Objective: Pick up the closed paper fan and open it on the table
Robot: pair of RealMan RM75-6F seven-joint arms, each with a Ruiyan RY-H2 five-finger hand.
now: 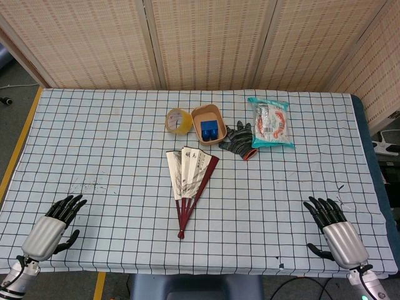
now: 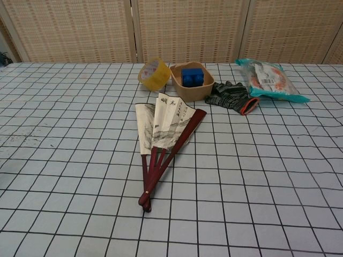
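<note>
A paper fan [image 1: 191,181] [image 2: 162,134] with dark red ribs lies partly spread on the checked tablecloth at the table's middle, its pivot end toward the front edge. My left hand [image 1: 55,226] hovers over the front left corner, fingers apart, holding nothing. At the front right corner hovers my right hand [image 1: 334,230], also with its fingers spread and nothing in it. Both hands are far from the fan and show only in the head view.
Behind the fan stand a yellow tape roll [image 1: 178,120] [image 2: 153,73], a tan bowl [image 1: 208,114] [image 2: 194,88] holding a blue block [image 1: 209,129], a dark glove [image 1: 237,140] [image 2: 231,97] and a teal snack bag [image 1: 270,122] [image 2: 270,78]. Woven screens close off the back.
</note>
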